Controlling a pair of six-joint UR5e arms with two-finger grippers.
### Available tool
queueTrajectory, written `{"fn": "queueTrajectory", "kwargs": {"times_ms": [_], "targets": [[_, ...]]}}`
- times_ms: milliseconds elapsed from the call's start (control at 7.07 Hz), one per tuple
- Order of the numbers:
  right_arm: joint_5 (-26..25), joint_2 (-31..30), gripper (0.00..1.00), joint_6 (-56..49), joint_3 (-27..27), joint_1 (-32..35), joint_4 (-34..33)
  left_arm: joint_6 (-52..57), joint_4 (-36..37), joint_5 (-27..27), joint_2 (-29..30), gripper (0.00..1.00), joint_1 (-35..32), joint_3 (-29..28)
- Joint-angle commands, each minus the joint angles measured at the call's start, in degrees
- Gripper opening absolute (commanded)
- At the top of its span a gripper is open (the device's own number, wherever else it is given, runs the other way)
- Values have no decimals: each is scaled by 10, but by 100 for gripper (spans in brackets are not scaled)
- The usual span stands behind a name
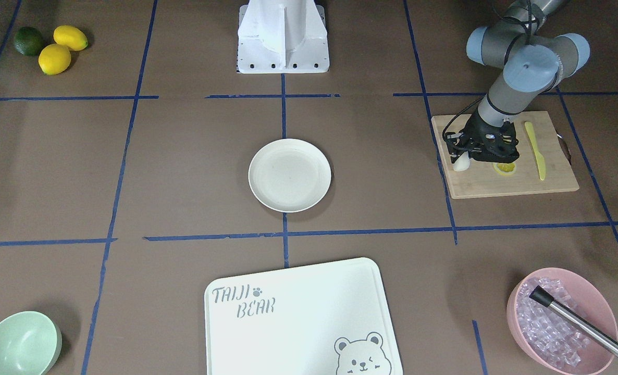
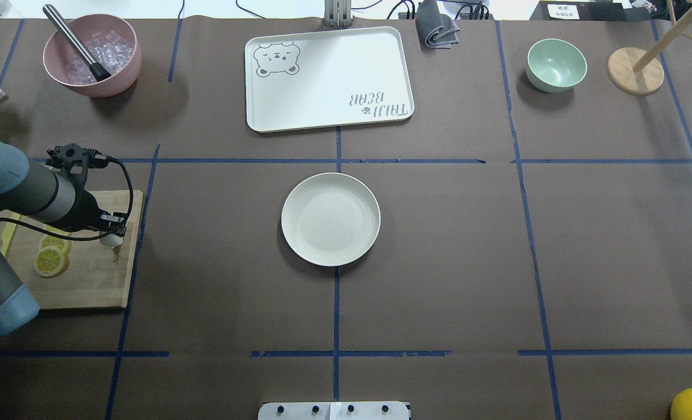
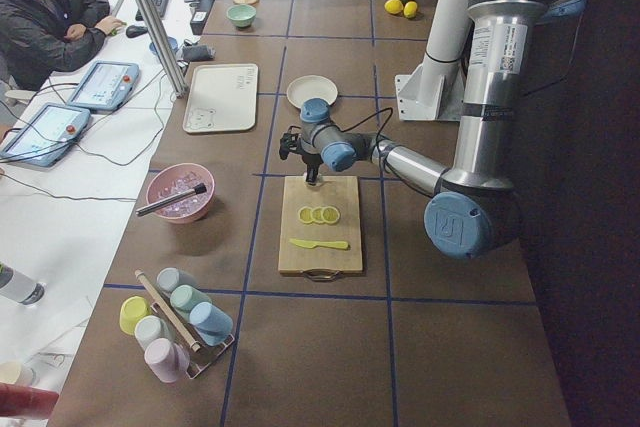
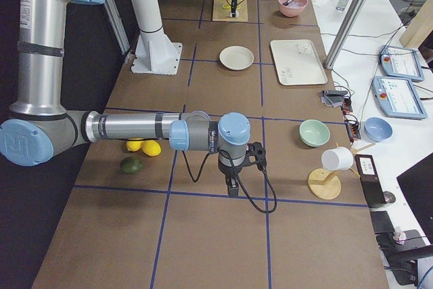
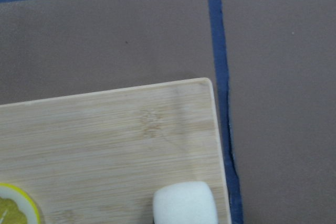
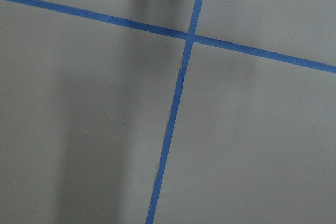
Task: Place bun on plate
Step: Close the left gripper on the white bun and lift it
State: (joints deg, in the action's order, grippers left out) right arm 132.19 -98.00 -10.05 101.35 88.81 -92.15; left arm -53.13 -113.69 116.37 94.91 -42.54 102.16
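Sitting on the bamboo board (image 1: 496,182) at the robot's left are one bun (image 1: 461,164), three lemon slices (image 3: 319,215) and one yellow knife (image 1: 535,150); one plate (image 1: 289,175) is lying well apart at mid-table. The left gripper (image 1: 460,155) is hanging directly over the bun, and I cannot tell whether its jaws are apart or clamping it.

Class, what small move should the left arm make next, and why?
Probably close the left gripper on the small white cylindrical bun: it sits right at the gripper's tips on the bamboo cutting board, and the round cream plate holds nothing yet.
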Motion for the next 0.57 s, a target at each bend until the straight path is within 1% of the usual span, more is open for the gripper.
{"fn": "queueTrajectory", "kwargs": {"times_ms": [0, 141, 283, 424], "targets": [[0, 0, 100, 0, -1, 0, 0, -6, 73, 0, 35, 31, -1, 35], [0, 0, 100, -1, -1, 0, 0, -41, 158, -3, 113, 31, 1, 34], [0, 1, 100, 0, -1, 0, 0, -76, 233, -4, 191, 32, 28, 26], [1, 1, 100, 0, -1, 0, 0, -129, 254, -5, 249, 32, 64, 0]]}}
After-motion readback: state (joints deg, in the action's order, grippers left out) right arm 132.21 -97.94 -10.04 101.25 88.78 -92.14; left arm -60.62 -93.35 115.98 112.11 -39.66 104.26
